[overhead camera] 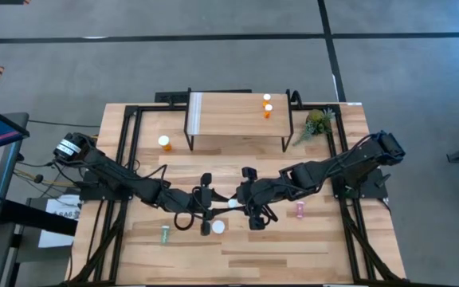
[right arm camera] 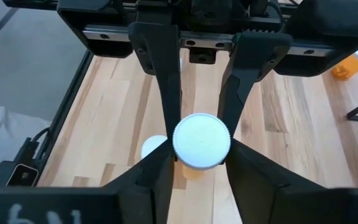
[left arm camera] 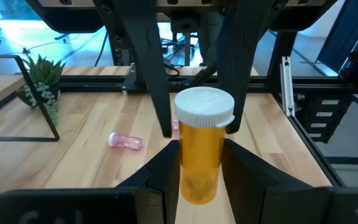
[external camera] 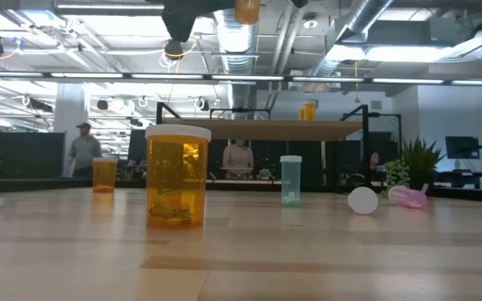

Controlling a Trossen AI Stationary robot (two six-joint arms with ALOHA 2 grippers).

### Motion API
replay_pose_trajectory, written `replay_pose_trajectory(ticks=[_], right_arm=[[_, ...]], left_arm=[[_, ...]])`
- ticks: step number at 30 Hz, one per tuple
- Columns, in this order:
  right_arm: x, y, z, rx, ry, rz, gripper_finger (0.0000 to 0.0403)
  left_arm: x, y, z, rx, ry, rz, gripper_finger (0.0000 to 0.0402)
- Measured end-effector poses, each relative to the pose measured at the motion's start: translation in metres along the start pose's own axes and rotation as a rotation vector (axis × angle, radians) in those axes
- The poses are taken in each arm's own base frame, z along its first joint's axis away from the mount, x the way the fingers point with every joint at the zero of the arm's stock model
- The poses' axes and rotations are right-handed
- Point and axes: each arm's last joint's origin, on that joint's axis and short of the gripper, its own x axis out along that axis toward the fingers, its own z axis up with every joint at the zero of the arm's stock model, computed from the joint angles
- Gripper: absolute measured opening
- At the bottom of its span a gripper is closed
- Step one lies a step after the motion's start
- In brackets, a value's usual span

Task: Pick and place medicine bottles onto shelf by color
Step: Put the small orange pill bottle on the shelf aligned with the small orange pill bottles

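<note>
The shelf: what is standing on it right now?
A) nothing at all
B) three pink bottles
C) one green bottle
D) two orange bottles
D: the high view shows two orange bottles with white caps close together at one end of the shelf, and no other bottle on it.

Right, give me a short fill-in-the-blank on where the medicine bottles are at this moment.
1. The shelf carries ___ orange bottles.
2. The left claw and right claw meet around one shared bottle, whose body is ___.
3. The pink bottle lies on its ___ on the table.

Missing words: two; orange; side
</note>
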Motion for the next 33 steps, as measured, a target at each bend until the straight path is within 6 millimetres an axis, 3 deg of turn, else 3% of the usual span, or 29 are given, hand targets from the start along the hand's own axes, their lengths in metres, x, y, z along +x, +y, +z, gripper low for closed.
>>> replay_pose_trajectory(ticks=[8, 23, 33], right_arm=[[0.0, 0.0, 0.0, 0.0, 0.0, 0.0, 0.0134], [-0.0001, 0.0003, -0.0003, 0.0, 0.002, -0.001, 0.0133], [0.0, 0.0001, -0.0004, 0.001, 0.003, -0.005, 0.0132]], left_arm=[[0.0, 0.0, 0.0, 0.0, 0.0, 0.0, 0.0092], [0.0, 0.0, 0.0, -0.001, 0.0, 0.001, 0.0093], [-0.0001, 0.0001, 0.0, -0.001, -0.001, 0.01, 0.0127]])
